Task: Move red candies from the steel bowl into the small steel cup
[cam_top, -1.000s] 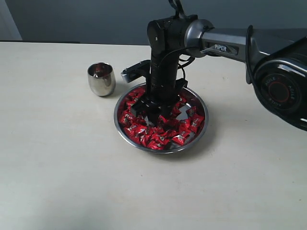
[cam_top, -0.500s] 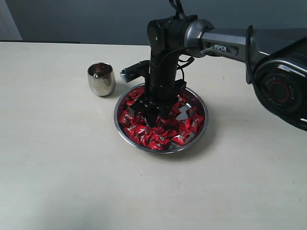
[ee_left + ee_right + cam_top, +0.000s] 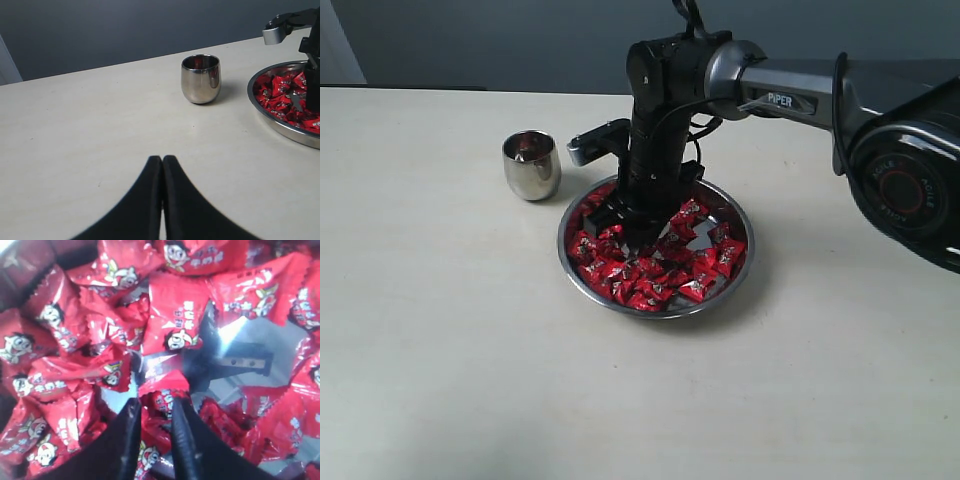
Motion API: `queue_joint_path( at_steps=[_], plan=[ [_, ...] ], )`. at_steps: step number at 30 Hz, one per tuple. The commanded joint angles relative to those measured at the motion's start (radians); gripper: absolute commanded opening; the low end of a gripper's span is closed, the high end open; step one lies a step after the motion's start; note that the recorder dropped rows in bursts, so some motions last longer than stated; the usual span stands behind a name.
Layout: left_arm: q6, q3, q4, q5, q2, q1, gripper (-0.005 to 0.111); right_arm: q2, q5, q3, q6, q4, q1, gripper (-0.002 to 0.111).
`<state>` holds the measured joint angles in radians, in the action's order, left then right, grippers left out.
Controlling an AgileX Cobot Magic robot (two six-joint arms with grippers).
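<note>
Closest to the left wrist camera, the left gripper point(image 3: 162, 159) has its two dark fingers pressed flat together with nothing between them, over the bare pale table point(image 3: 90, 130). Farther along that tabletop the small steel cup point(image 3: 200, 79) stands upright. Near it, not touching, is the steel bowl point(image 3: 277, 126), partly cut off by the edge of the view. From the exterior camera the bowl sits nearer than the cup, and the red candies point(image 3: 665, 275) cover most of its flat bottom, leaving a few bare steel patches. Over the bowl's cup-side half the right gripper point(image 3: 620, 232) points straight down into the heap. Its wrist view shows the two black fingers point(image 3: 127, 440) set narrow but not touching, with nothing caught between their tips yet. Loose candies show through the gap from one finger to the other. Other candies lie loose around the tips, with a shiny bare patch of bowl bottom just beyond.
</note>
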<state>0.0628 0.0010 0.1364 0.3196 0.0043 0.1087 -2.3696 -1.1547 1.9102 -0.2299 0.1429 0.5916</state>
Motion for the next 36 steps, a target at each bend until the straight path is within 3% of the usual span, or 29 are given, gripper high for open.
queue_joint_path(
  at_steps=[1, 3, 12, 17, 19, 25, 26, 34, 35, 36],
  plan=[
    [0.005, -0.001, -0.001, -0.009, -0.004, 0.003, 0.0, 0.001, -0.002, -0.003, -0.006, -0.001, -0.003, 0.006],
    [0.005, -0.001, -0.001, -0.009, -0.004, 0.003, 0.0, 0.005, 0.004, 0.0, -0.004, -0.001, -0.003, -0.001],
    [0.005, -0.001, -0.001, -0.009, -0.004, 0.003, 0.0, 0.132, 0.143, 0.0, -0.004, 0.047, -0.003, -0.001],
    [0.005, -0.001, -0.001, -0.009, -0.004, 0.003, 0.0, 0.12, 0.066, 0.0, -0.011, 0.027, -0.003, -0.001],
    [0.005, -0.001, -0.001, -0.009, -0.004, 0.003, 0.0, 0.104, 0.038, 0.0, -0.025, 0.012, -0.003, 0.006],
    [0.005, -0.001, -0.001, -0.009, -0.004, 0.003, 0.0, 0.048, -0.008, 0.0, -0.048, 0.021, -0.003, 0.044],
    [0.005, -0.001, -0.001, -0.009, -0.004, 0.003, 0.0, 0.039, -0.012, 0.0, -0.048, 0.019, -0.003, 0.045],
    [0.005, -0.001, -0.001, -0.009, -0.004, 0.003, 0.0, -0.008, -0.005, 0.0, -0.048, -0.01, -0.003, 0.044],
    [0.005, -0.001, -0.001, -0.009, -0.004, 0.003, 0.0, -0.008, -0.005, 0.0, -0.048, -0.01, -0.003, 0.042],
    [0.005, -0.001, -0.001, -0.009, -0.004, 0.003, 0.0, -0.008, -0.005, 0.0, -0.048, -0.01, -0.003, 0.031]
  ],
)
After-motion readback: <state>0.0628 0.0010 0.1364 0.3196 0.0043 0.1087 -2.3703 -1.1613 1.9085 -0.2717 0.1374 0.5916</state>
